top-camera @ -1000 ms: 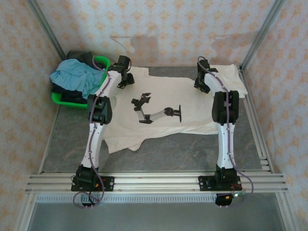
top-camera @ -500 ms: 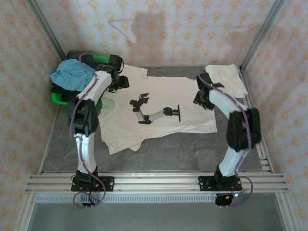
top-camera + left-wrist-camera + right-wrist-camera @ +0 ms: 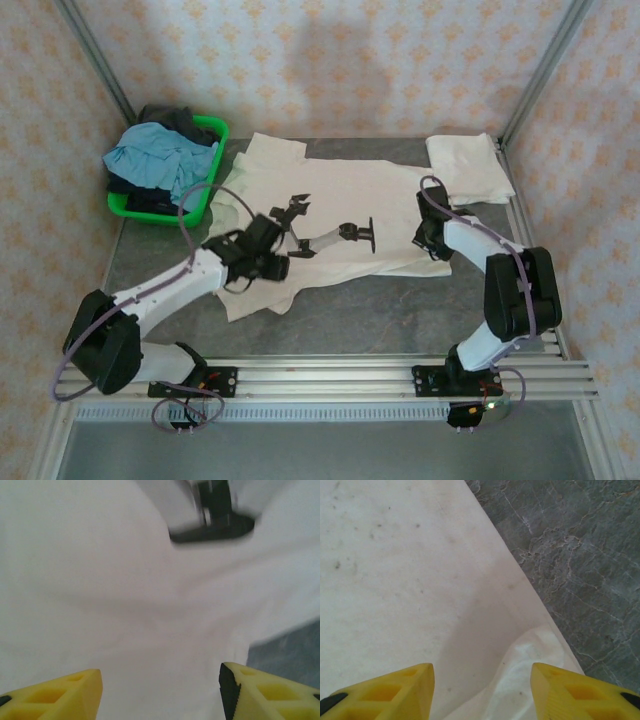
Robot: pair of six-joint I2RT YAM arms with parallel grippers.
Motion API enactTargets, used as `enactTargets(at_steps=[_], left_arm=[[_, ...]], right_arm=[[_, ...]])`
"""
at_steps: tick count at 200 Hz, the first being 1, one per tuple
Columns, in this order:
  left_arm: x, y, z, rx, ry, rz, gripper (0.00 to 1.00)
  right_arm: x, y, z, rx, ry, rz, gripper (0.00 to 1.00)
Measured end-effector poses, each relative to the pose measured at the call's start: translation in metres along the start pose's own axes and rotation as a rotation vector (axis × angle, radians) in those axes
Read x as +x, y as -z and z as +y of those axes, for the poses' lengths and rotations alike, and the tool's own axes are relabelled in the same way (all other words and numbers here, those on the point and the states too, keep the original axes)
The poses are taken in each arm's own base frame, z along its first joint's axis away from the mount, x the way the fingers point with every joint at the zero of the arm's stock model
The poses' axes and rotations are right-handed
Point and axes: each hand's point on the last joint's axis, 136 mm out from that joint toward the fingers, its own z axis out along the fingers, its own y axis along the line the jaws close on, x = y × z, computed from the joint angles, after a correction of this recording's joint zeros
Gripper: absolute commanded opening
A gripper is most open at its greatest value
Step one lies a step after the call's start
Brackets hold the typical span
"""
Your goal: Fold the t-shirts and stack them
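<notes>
A cream t-shirt [image 3: 340, 195] with a black robot-arm graphic [image 3: 320, 235] lies spread flat across the table. A second cream t-shirt [image 3: 468, 166] sits folded at the back right corner. My left gripper [image 3: 262, 252] hovers open over the spread shirt's near-left part, just beside the graphic. In the left wrist view its yellow fingers [image 3: 55, 695] stand wide apart over plain cloth [image 3: 130, 605], empty. My right gripper [image 3: 432, 236] is open over the shirt's near-right corner. The right wrist view has a turned-up hem corner [image 3: 530, 665] between its fingertips [image 3: 395, 690].
A green bin [image 3: 215, 132] at the back left holds a light blue garment [image 3: 155, 158] and a dark one [image 3: 172, 118]. Grey stone tabletop [image 3: 400, 310] lies bare in front of the shirt. Metal frame posts stand at both back corners.
Both arms have swung from the shirt's far edge back toward me. The left gripper left the collar area by the bin; the right dropped to the near-right hem. The shirt lies flatter.
</notes>
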Motion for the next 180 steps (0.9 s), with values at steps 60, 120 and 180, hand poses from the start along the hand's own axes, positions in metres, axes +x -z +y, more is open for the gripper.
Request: enactTargets(at_steps=[60,120,180], left_arm=[[0.037,-0.001,-0.033,0.016,-0.160,-0.017,0.57],[0.053,-0.018,-0.046,-0.004,-0.237,0.034,0.46],[0.067,-0.040,-0.046,-0.068,-0.288,0.085,0.41]], right_arm=[[0.005,-0.020,0.000,0.031,-0.020,0.018,0.15],[0.010,0.001,-0.008,0.003,-0.030,-0.013,0.00],[0.036,0.061,-0.022,-0.127,-0.051,-0.103,0.01]])
